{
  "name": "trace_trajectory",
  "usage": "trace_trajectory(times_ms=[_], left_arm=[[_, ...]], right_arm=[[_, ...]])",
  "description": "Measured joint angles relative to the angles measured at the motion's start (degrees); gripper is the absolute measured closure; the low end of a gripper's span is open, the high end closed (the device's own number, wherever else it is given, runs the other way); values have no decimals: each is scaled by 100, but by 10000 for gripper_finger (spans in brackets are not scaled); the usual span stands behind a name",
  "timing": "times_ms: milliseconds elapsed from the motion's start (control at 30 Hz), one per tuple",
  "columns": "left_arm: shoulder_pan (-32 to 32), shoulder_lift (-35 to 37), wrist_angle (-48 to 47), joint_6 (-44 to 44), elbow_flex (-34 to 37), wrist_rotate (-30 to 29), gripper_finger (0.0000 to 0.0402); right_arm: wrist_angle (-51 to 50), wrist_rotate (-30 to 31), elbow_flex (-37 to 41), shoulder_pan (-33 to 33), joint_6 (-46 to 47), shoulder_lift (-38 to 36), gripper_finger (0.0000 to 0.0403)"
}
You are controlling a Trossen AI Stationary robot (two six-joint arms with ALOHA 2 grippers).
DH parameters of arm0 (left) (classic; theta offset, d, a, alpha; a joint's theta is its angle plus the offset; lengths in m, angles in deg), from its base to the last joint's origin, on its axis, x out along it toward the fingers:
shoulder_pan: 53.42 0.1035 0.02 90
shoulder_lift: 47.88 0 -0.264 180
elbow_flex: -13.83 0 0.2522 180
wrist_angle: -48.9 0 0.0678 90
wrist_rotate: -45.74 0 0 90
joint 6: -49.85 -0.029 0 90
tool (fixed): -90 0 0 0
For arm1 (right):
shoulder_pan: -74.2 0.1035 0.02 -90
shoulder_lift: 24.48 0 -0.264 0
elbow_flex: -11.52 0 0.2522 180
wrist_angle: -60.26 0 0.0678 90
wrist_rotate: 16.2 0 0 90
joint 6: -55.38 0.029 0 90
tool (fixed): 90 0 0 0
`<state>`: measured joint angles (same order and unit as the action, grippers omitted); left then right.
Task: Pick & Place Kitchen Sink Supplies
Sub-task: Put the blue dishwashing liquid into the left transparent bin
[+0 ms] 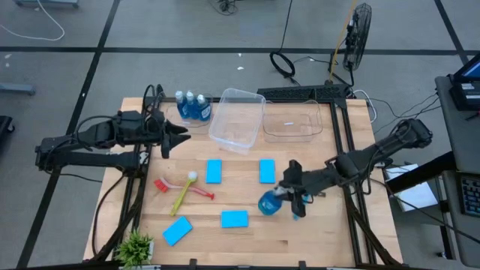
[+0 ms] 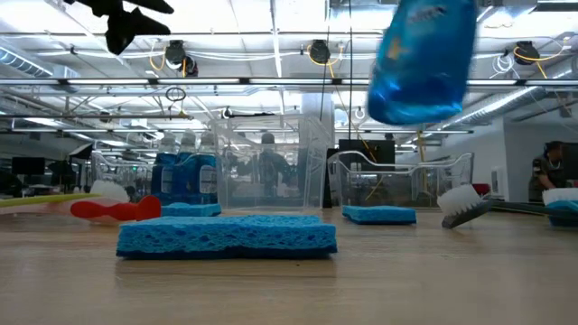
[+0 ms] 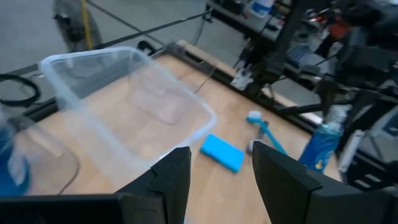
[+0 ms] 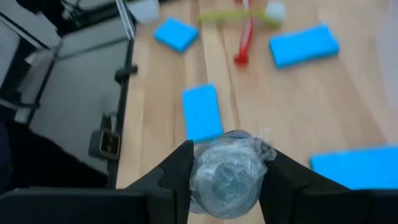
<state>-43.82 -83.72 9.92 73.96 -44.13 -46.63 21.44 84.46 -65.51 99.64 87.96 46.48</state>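
Closest in, between my right fingers, sits the pale cap of a soap bottle (image 4: 227, 174); my right gripper (image 1: 291, 196) is clamped on its neck and the blue body hangs clear of the wooden table (image 1: 247, 244), well above the boards in the low view. So I judge the step in hand to be the carry: one bottle is picked and not yet placed.

Biggest of what lies ahead are the three clear bins, the tilted near bin (image 1: 237, 120), the flatter far bin (image 1: 292, 120) and the one around the bottles, all standing at the table's back edge. I reckon the next move calls for a swing toward one of them, high enough to clear its rim, before I let go.

My left gripper (image 1: 180, 135) hovers with fingers apart and empty, just beside the near bin and near the three bottles (image 1: 193, 106) grouped at the back.

Below me, four sponges (image 1: 234, 218) lie scattered, and the crossed red and yellow-green brushes (image 1: 182, 189) wait untouched.
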Motion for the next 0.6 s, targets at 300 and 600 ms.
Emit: trace_trajectory(times_ms=[300, 600], left_arm=[[-82, -422, 807, -388, -1, 710, 226], [-659, -1389, 2108, -770, -2, 724, 214]], right_arm=[[1018, -7, 0, -655, -1427, -13, 280], [1335, -403, 0, -1316, -1863, 17, 279]])
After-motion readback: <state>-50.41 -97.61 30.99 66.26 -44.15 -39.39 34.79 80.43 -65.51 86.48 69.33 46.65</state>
